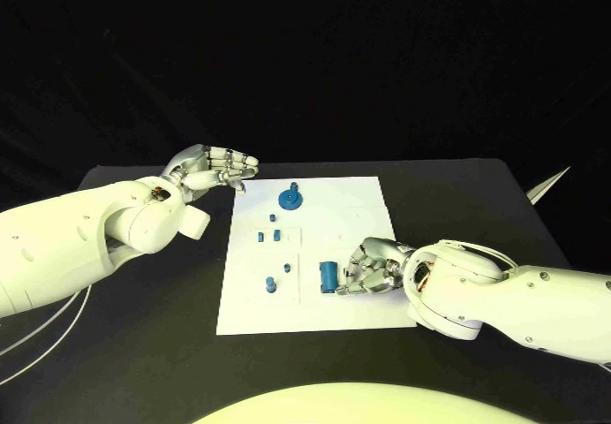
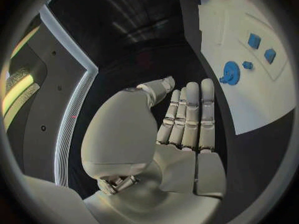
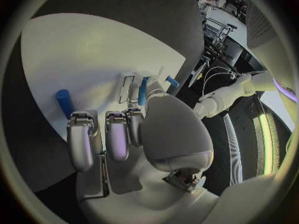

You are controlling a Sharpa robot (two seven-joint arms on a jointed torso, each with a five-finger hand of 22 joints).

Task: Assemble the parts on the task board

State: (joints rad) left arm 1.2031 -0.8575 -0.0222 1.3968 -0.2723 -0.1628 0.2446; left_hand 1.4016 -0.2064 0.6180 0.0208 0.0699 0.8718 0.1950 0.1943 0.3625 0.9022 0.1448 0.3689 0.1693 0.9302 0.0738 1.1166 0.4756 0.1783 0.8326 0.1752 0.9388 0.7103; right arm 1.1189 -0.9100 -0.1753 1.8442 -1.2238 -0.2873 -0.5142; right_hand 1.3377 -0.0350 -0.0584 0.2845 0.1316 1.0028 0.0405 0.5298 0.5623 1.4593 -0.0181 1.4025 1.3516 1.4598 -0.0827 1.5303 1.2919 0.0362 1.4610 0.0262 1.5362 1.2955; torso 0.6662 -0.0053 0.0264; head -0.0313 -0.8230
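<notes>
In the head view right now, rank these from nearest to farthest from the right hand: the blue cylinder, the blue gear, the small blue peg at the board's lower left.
1. Blue cylinder, right beside the right hand.
2. Small blue peg, lower left of the board.
3. Blue gear, far end of the board, near the left hand.

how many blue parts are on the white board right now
7 visible. A gear-like part sits at the task board's far end; three small pieces lie below it; two lie at the lower left; a cylinder lies by the right hand, which may hide others.
</notes>
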